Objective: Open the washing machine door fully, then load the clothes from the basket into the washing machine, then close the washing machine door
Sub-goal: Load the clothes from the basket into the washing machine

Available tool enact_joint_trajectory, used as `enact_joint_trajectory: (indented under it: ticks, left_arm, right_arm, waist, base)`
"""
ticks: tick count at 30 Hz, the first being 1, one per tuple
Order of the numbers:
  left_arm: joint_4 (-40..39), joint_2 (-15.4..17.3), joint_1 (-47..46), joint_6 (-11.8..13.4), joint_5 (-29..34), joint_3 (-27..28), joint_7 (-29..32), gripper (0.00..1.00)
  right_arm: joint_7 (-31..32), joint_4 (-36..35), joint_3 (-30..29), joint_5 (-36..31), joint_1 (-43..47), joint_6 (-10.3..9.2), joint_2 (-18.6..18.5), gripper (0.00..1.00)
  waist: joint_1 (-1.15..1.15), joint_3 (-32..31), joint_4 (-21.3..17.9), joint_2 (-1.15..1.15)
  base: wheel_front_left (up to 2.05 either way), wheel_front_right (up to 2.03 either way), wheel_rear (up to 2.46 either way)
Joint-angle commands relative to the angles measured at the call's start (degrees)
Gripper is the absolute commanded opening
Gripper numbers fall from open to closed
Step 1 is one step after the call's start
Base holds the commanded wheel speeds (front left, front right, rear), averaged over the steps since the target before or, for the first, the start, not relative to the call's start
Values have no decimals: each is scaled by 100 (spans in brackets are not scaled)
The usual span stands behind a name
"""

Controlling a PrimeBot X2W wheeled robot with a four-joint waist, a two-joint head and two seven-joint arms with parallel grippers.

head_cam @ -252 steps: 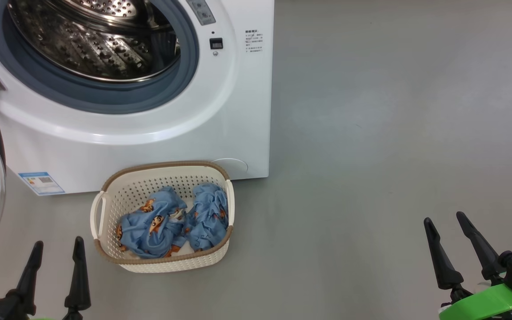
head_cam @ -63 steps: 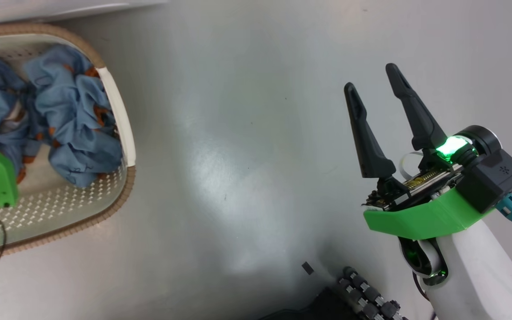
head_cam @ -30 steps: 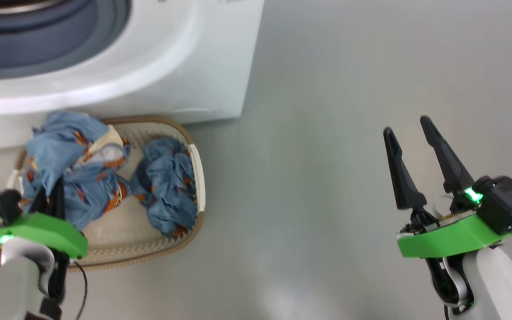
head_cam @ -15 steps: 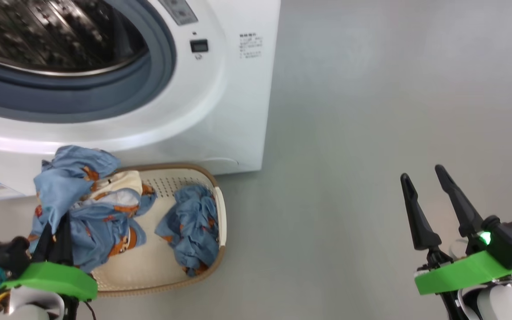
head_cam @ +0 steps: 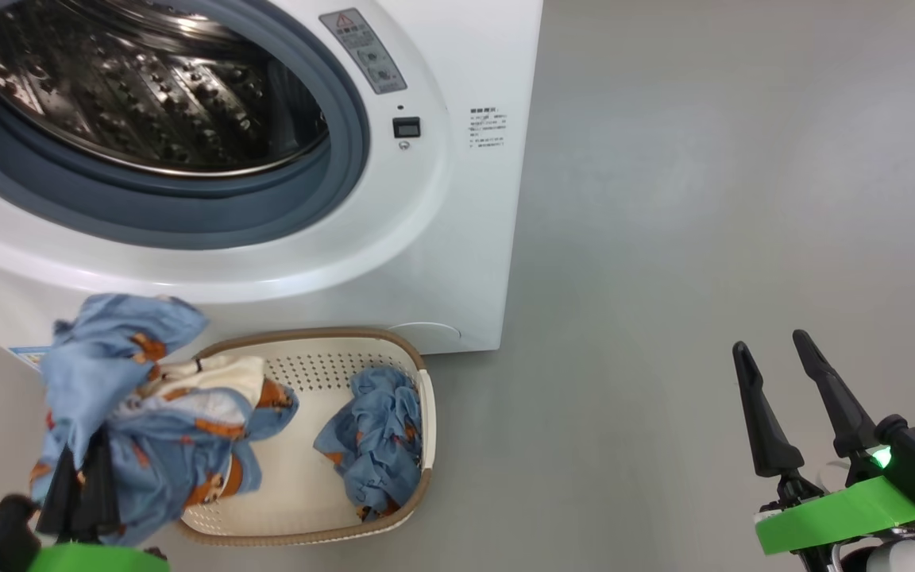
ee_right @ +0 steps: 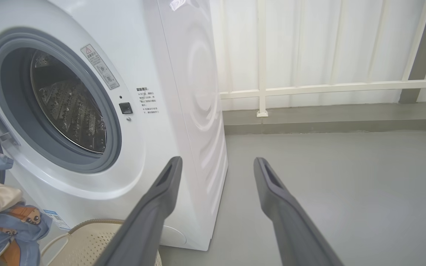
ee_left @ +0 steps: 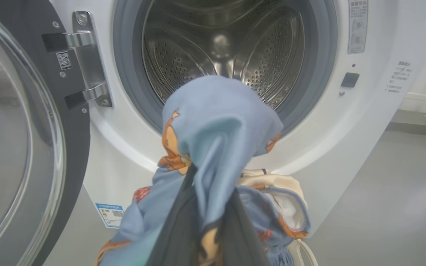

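Observation:
The white washing machine (head_cam: 426, 238) stands open, its steel drum (head_cam: 148, 95) bare. Its black-rimmed door (ee_left: 24, 147) is swung out to the left on its hinge. My left gripper (head_cam: 83, 469) is shut on one light blue garment (head_cam: 132, 381), held up over the left end of the cream basket (head_cam: 306, 335). In the left wrist view this garment (ee_left: 216, 122) drapes over my fingers (ee_left: 176, 229), in front of the drum opening and just below it. A second blue garment (head_cam: 374, 441) lies bunched at the basket's right end. My right gripper (head_cam: 769, 342) hangs open over bare floor, far right.
Grey floor (head_cam: 704, 199) spreads to the right of the machine. A blue-white label (ee_left: 110, 214) sits low on the machine's front. In the right wrist view, my right gripper (ee_right: 217, 159) faces the machine's right front corner, with a white railing and curtain wall (ee_right: 309, 88) behind.
The head camera has tilted up, bringing the drum into view. My left gripper has lifted the blue garment higher out of the basket, toward the machine's front. The right gripper stays open.

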Motion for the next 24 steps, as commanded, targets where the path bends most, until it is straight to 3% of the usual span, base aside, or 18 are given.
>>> enact_joint_trajectory:
  ticks: [1, 14, 24]
  left_arm:
    - [-256, 64, 54, 4, 92, 217, -61, 0]
    - [-605, -142, 426, 3, 149, 353, -61, 0]
    - [-317, 81, -54, 3, 104, 301, -61, 0]
  right_arm:
    - [-46, -146, 89, 5, 99, 41, -113, 100]
    - [-46, -216, 57, 12, 223, 41, -121, 100]
    - [-46, -245, 83, -14, 65, 41, -8, 100]
  waist:
    - [0, -56, 37, 0]
    - [0, -114, 73, 0]
    - [0, 221, -78, 0]
  base:
    - [0, 0, 0]
    - [0, 0, 0]
    - [0, 0, 0]
